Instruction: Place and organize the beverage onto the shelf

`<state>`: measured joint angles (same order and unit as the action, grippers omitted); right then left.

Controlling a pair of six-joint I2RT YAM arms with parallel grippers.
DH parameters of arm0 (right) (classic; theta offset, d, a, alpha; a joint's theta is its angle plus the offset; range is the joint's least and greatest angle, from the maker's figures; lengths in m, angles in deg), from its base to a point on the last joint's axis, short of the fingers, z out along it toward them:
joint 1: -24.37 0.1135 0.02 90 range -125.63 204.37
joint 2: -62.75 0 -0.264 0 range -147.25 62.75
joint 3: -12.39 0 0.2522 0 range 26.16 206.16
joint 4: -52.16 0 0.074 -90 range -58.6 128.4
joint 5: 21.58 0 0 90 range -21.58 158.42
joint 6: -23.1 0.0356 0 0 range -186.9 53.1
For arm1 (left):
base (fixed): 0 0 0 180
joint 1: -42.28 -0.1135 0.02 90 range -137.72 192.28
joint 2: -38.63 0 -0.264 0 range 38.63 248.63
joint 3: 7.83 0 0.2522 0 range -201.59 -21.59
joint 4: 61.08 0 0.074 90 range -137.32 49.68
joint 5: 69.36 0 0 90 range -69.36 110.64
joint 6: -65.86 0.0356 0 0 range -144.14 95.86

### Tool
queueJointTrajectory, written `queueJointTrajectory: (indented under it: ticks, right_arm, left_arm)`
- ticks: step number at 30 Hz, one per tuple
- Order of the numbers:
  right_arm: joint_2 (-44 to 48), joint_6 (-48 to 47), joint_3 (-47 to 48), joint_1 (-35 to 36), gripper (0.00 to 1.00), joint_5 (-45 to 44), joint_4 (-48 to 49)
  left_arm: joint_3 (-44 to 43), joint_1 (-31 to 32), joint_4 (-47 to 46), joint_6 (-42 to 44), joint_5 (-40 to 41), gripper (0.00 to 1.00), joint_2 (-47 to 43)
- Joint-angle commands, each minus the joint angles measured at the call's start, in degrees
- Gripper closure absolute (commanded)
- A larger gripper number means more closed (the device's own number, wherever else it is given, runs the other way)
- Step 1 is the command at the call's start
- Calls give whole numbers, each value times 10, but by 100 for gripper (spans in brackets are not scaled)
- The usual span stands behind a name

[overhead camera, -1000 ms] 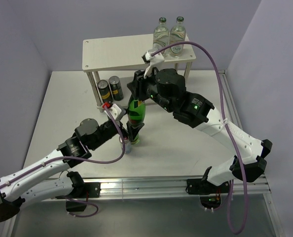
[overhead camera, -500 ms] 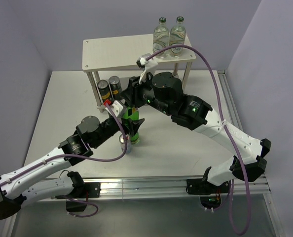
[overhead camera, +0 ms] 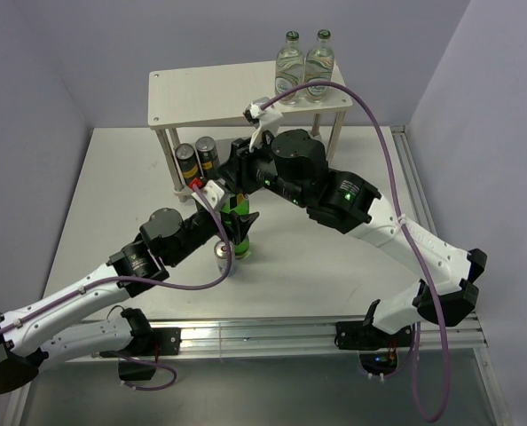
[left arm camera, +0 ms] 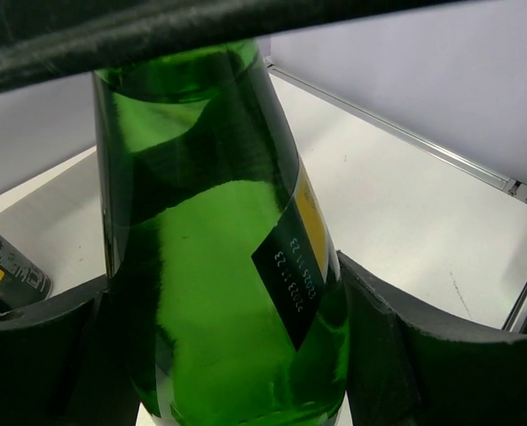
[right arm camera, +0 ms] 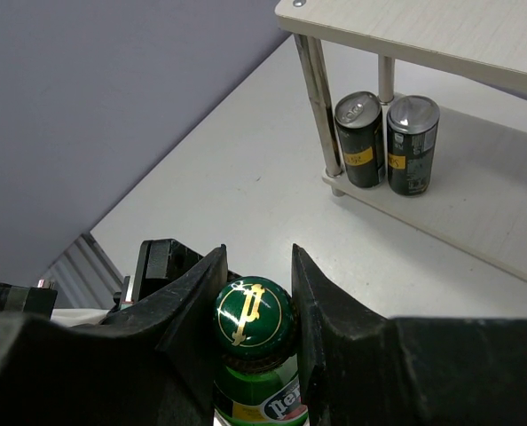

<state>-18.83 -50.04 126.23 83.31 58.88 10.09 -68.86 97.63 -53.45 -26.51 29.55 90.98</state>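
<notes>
Lowered upright, green bottle (left arm camera: 219,266) sat clamped: right gripper (right arm camera: 255,271) on cap, left gripper (left arm camera: 228,346) on body; shelf (overhead camera: 210,98) at 12 o'clock.

Bottles (overhead camera: 304,60) atop shelf (overhead camera: 210,98) — cans (overhead camera: 197,160) beneath

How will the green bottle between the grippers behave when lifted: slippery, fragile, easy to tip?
The green bottle looks like smooth, glossy glass, so it may slip between the pads and would probably break if dropped. It is likely rigid. Tall and narrowing to a small cap, it probably tips if pushed near the top.
</notes>
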Motion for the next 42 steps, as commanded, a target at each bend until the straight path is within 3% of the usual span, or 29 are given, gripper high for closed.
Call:
queueJointTrajectory:
  ticks: [1,11,14,20,22,23,25,27,29,32,34,35,38,39,41,42]
  right_arm:
    - [8,62,23,21,100,68,113]
    - [7,49,20,23,100,79,142]
    - [3,42,23,24,91,87,145]
    - [0,37,10,24,96,113,185]
    - [-4,33,18,25,84,137,187]
    - [-9,28,21,25,73,140,187]
    - [-12,26,25,27,69,151,189]
    - [-10,24,20,28,72,169,207]
    - [-10,23,13,31,83,189,221]
    - [-16,22,19,36,83,213,227]
    - [-18,21,17,37,75,220,228]
    - [-22,18,18,38,61,223,224]
    - [-25,13,19,39,36,211,218]
    - [-26,12,20,40,20,202,217]
    - [-27,10,20,39,5,197,215]
    - [-28,9,20,39,3,189,215]
  left_arm:
    - [-10,-1,-29,3,23,100,7]
    - [0,-1,-42,0,59,100,5]
    - [3,-1,-49,-2,66,100,3]
    - [3,-1,-51,-6,75,100,10]
    - [5,-1,-53,-9,75,100,17]
    - [9,-1,-58,-10,75,100,18]
    - [14,-1,-64,-13,77,100,17]
    - [14,-1,-64,-13,77,100,21]
    - [12,-1,-65,-14,76,100,25]
    - [11,-2,-69,-13,77,100,31]
    - [13,-2,-74,-13,84,100,31]
    - [13,-2,-74,-12,86,100,31]
    - [12,-2,-72,-8,88,100,28]
    - [11,-2,-71,-7,89,100,27]
    - [9,-2,-69,-4,92,100,27]
    - [9,-2,-69,-4,94,100,27]
